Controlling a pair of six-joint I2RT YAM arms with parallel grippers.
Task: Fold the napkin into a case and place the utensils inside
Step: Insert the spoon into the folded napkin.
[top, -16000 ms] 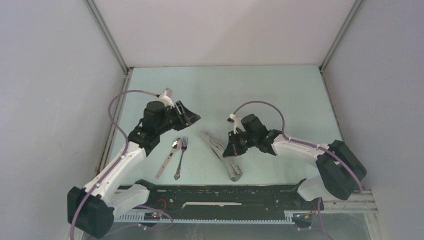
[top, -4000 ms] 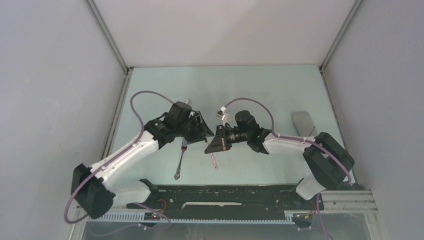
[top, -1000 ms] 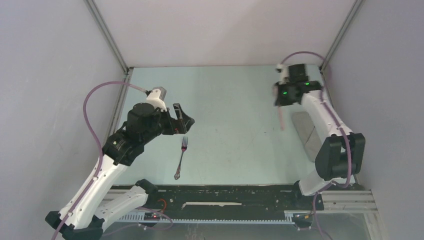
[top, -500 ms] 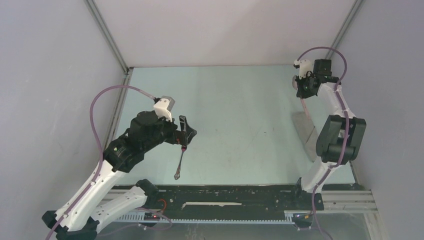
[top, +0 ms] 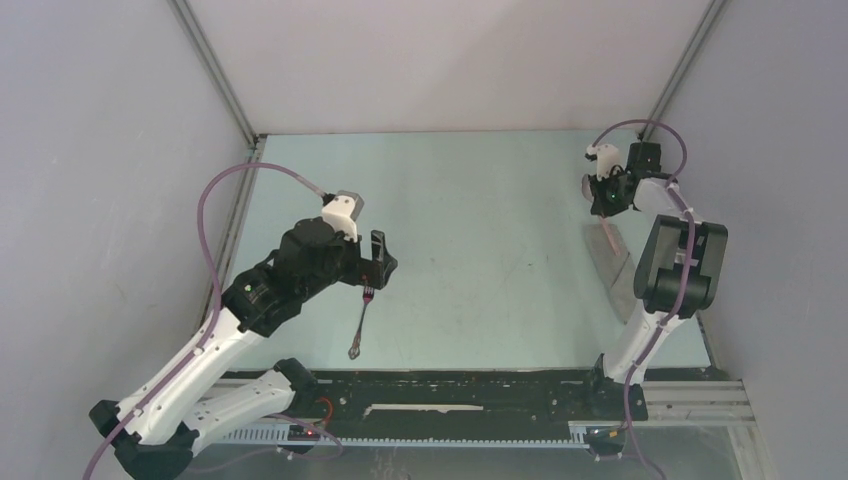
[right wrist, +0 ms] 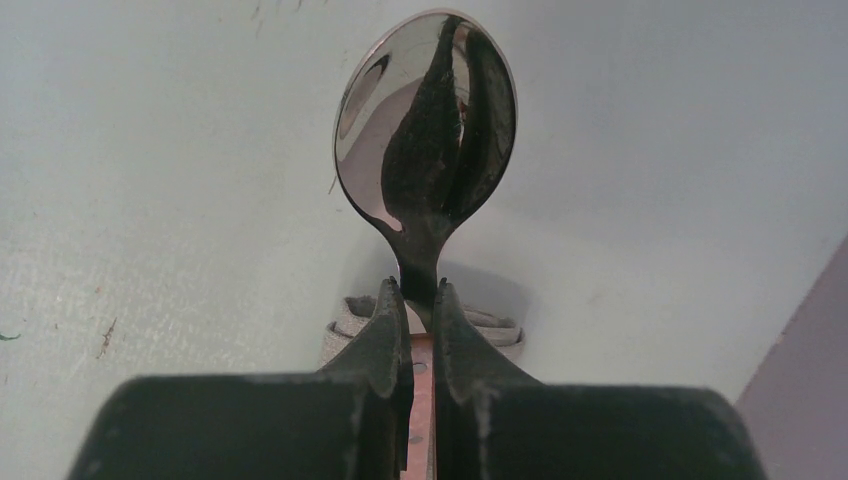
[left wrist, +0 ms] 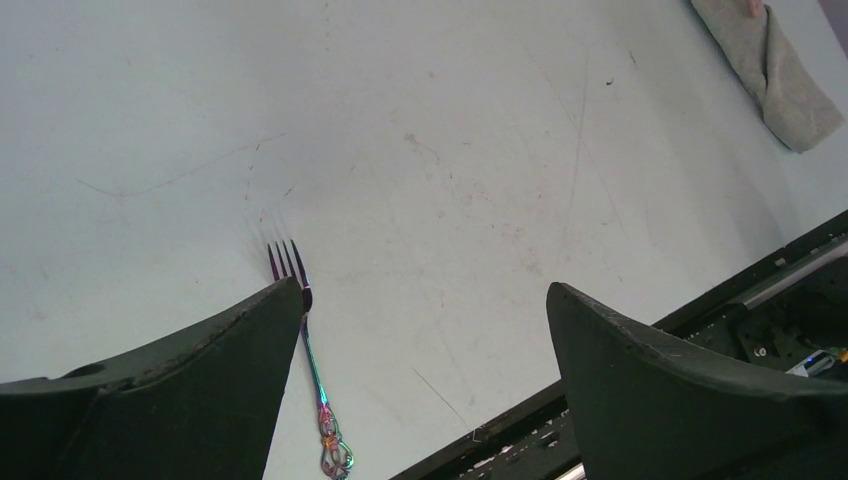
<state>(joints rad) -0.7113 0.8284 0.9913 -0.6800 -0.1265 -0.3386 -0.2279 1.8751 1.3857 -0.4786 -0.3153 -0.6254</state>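
The grey napkin lies folded as a narrow case (top: 612, 262) at the table's right edge; its far end also shows in the left wrist view (left wrist: 770, 68) and its open end in the right wrist view (right wrist: 350, 318). My right gripper (top: 607, 200) is shut on the spoon (right wrist: 428, 150) at its neck; the pinkish handle (top: 608, 232) hangs down towards the case's top end. The all-metal fork (top: 360, 318) lies flat at the left; it shows in the left wrist view (left wrist: 310, 350). My left gripper (top: 377, 268) is open and empty, hovering well above the fork's tines.
Grey walls enclose the pale green table (top: 470, 220); the right wall stands close beside the case. A black rail (top: 450, 388) runs along the near edge.
My right gripper has carried the spoon to the far right and lowered its handle towards the case. My left gripper has moved slightly up and towards the near edge over the fork's tines.
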